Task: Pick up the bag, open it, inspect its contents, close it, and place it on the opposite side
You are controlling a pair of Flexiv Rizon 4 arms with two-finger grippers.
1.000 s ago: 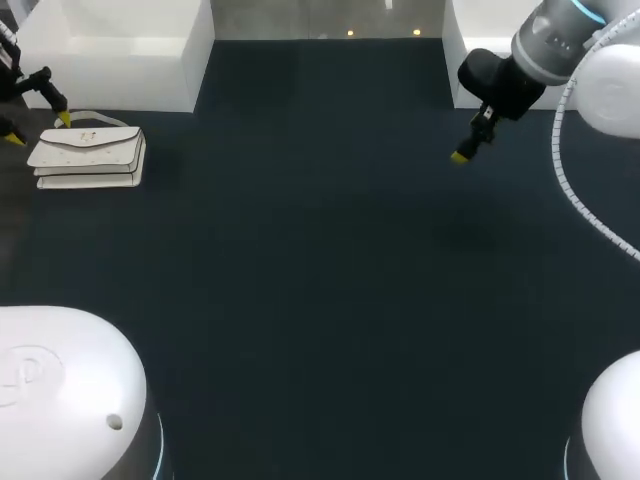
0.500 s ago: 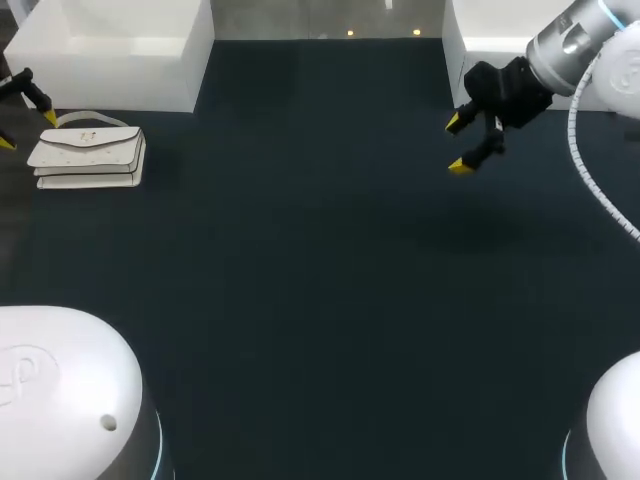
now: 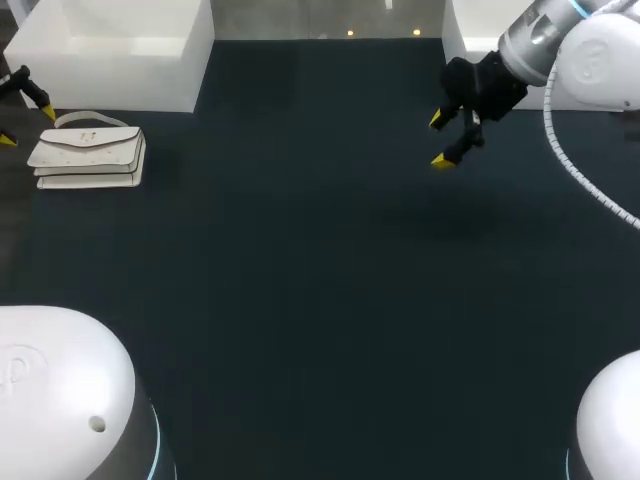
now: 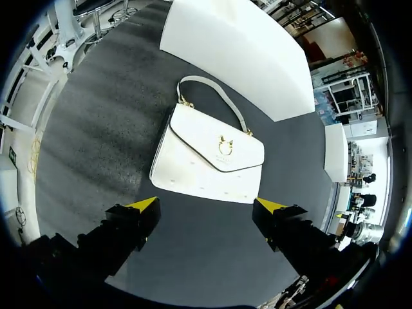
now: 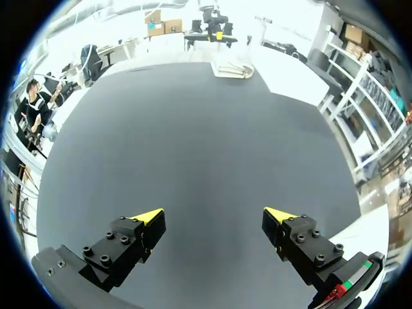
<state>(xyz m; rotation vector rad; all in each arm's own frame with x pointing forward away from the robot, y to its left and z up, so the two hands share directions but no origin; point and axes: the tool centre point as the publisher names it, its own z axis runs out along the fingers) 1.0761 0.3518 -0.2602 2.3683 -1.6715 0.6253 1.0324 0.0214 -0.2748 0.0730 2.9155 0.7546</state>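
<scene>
The left tool [image 4: 206, 206] is wide apart, just beside the white bag [image 4: 209, 154] at the tabletop's [image 3: 300, 250] far left. The right tool [image 3: 440, 140] is apart too, far right.

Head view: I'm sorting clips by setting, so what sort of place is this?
Probably a robot test bench: dark table, white boxes, left hand by a bag, right hand hovering.

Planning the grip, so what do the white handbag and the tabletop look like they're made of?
Handbag: likely leather or faux leather, smooth matte off-white; its flap keeps crisp edges. Clasp: shiny gold-coloured, probably metal. Tabletop: dark, matte, finely grained, perhaps a fabric or rubber mat.
</scene>
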